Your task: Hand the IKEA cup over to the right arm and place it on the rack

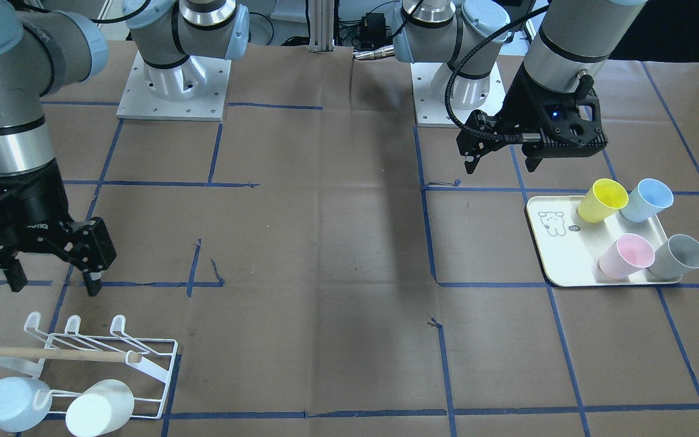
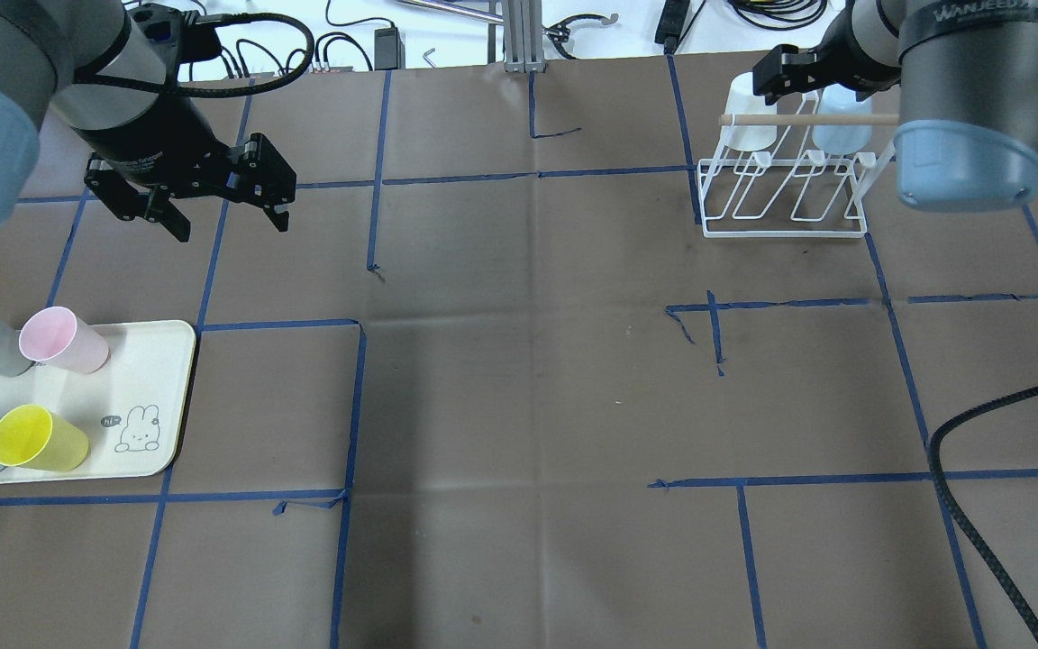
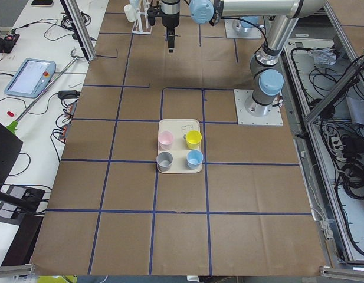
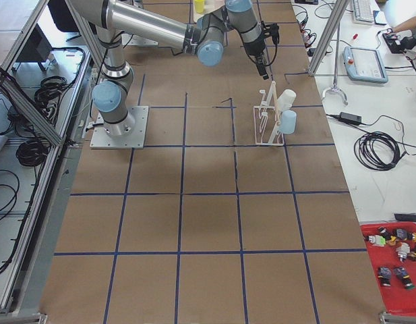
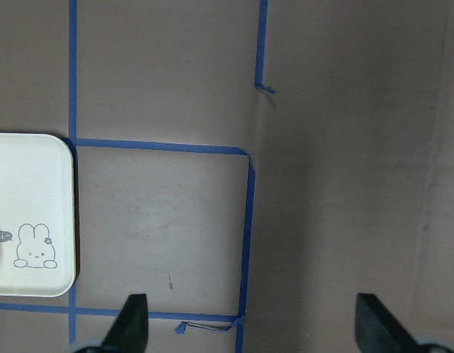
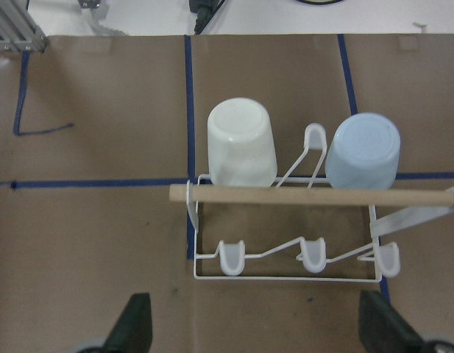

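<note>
Four cups stand upright on a cream tray (image 1: 559, 258): yellow (image 1: 601, 200), light blue (image 1: 647, 200), pink (image 1: 625, 256) and grey (image 1: 680, 256). My left gripper (image 1: 500, 165) is open and empty, above the table beyond the tray's far edge; the left wrist view shows its fingertips (image 5: 131, 323) wide apart. The white wire rack (image 1: 118, 325) with its wooden dowel (image 1: 52, 352) holds an upturned white cup (image 6: 241, 143) and an upturned pale blue cup (image 6: 363, 151). My right gripper (image 1: 55, 284) is open and empty, hovering above the rack's robot side.
The tray (image 2: 150, 361) has a rabbit drawing. Blue tape lines divide the brown paper table into squares. The arm bases stand on plates at the robot's edge (image 1: 173, 91). A black cable (image 2: 969, 505) crosses the near right of the overhead view.
</note>
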{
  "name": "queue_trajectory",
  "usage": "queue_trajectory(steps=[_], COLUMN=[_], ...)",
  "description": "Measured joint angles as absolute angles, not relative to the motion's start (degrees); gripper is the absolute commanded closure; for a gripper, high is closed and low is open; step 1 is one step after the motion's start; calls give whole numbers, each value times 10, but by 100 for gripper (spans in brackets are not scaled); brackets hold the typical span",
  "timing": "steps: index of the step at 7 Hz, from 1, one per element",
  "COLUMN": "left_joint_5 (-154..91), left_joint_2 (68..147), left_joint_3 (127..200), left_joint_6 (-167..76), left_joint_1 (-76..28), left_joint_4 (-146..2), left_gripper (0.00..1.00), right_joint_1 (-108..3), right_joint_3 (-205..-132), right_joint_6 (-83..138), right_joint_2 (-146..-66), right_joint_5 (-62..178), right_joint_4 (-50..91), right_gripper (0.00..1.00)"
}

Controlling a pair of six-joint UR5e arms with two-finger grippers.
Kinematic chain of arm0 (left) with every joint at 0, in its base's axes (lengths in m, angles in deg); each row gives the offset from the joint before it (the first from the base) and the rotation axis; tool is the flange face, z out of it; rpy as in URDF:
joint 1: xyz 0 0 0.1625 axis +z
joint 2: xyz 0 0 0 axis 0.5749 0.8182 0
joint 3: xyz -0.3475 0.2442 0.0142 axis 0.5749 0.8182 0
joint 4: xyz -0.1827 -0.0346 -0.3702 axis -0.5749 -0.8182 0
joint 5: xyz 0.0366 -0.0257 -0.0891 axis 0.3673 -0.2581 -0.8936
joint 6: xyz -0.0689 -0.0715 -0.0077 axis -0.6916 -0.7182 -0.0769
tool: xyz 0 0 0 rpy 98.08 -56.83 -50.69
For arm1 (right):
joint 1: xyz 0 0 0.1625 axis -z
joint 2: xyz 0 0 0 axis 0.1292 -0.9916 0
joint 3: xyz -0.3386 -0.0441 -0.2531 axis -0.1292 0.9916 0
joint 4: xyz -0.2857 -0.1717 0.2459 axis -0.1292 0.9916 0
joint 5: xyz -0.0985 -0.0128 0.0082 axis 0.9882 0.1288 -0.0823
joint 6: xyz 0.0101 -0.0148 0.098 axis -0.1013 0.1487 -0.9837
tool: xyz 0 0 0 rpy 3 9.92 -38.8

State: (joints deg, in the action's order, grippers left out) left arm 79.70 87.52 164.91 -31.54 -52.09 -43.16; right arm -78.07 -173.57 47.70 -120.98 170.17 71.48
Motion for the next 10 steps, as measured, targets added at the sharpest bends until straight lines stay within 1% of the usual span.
queue_trajectory(steps=[3, 5, 7, 10], left_joint_5=[797, 797, 797, 797], left_joint_2=[876, 876, 877, 877], left_joint_3=[1649, 1649, 1649, 1649], left_joint_6=[-316, -316, -316, -317], left_joint_1=[-521, -521, -521, -521], left_joint_4=[-432, -432, -432, -431], left_gripper=[0, 0, 0, 0], right_joint_1=[-797, -801, -820, -840], right_joint_3=[-1733, -1707, -1689, -1688], right_joint_6=[456, 450, 435, 428], right_joint_2=[-1294, -1320, -1319, -1305], right_joint_5=[1701, 1698, 1696, 1701], right_joint_4=[494, 392, 359, 358], right_gripper=[0, 0, 0, 0])
